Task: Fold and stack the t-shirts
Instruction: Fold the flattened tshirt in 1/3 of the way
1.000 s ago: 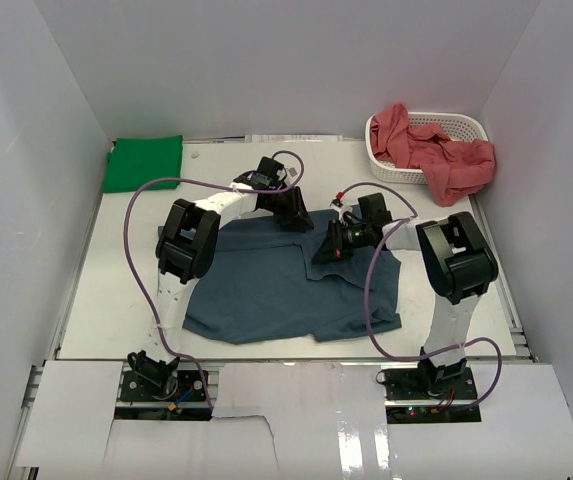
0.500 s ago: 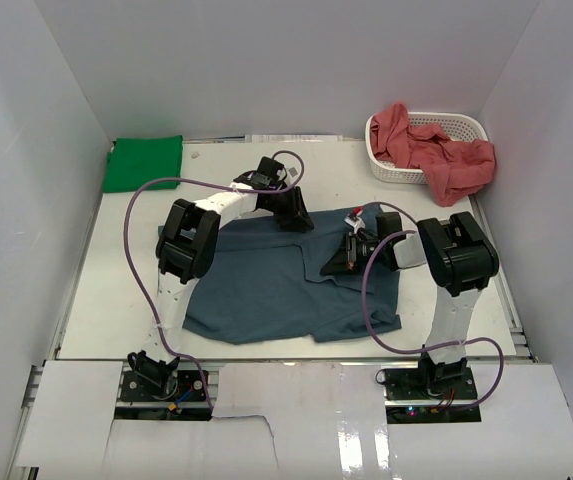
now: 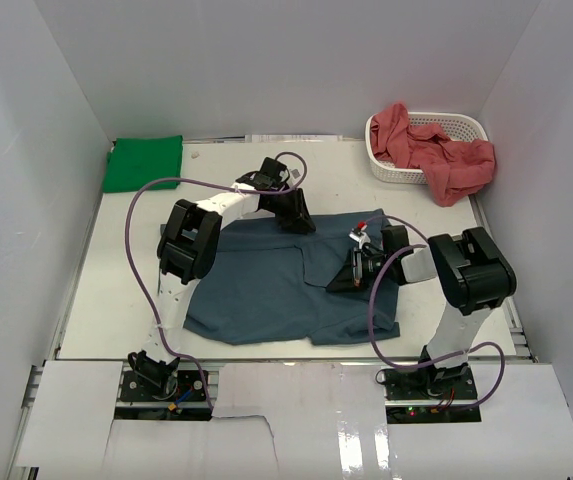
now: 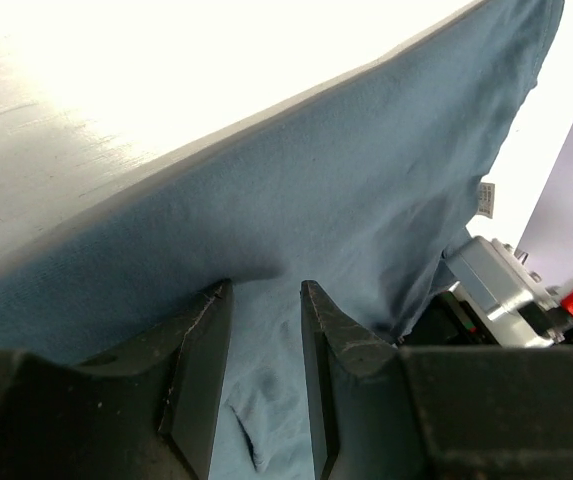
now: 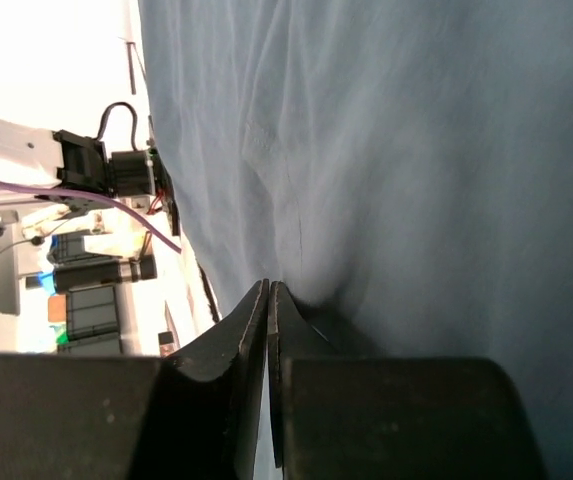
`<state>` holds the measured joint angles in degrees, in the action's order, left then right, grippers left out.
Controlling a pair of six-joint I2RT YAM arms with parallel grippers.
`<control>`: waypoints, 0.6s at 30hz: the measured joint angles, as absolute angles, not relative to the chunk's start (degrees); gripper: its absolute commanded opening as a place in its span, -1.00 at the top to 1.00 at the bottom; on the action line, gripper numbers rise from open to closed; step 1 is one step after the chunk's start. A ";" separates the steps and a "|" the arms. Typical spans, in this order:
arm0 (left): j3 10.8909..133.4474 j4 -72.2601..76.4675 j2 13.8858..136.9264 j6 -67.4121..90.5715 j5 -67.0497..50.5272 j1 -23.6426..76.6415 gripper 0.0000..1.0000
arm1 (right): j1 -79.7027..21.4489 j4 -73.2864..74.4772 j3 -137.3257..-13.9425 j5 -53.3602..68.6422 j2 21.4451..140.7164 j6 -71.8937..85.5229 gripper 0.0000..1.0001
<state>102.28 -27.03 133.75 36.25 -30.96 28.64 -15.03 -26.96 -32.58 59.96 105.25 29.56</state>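
Fold step: slate-blue soft cloth t-shirt (image 3: 266, 290) is pinched by R gripper (image 5: 268, 285), hem straddled by half-spread L gripper (image 4: 264, 290); flap to be released nxt.

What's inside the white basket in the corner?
Crumpled red shirts lie in the basket and hang over its front rim. How many there are, and whether anything lies under them, can't be seen, because the cloth hides whatever is below it.

slate blue t-shirt (image 3: 266, 290): centre of frame, spread mostly flat, right part pulled up into a loose fold with creases. green t-shirt (image 3: 144, 162): folded neat, upper left. salmon red t-shirts (image 3: 436, 150): crumpled heap, upper right.
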 measured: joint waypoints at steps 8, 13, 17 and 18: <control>102.94 -28.21 133.84 35.79 -30.63 28.64 0.10 | -15.03 -9.02 -39.05 50.46 96.55 20.78 0.76; 103.90 -29.80 133.84 35.59 -30.59 28.64 0.07 | -15.03 -2.33 -46.30 39.53 90.91 18.11 0.61; 107.31 -34.22 133.84 35.35 -29.91 28.64 0.02 | -15.03 0.60 -50.39 31.42 88.42 17.28 0.47; 108.77 -35.42 133.82 35.27 -29.65 28.64 0.00 | -15.03 1.56 -51.42 29.61 88.25 17.02 0.46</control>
<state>108.77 -35.42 133.82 35.27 -29.65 28.64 -15.03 1.56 -51.42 29.61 88.25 17.02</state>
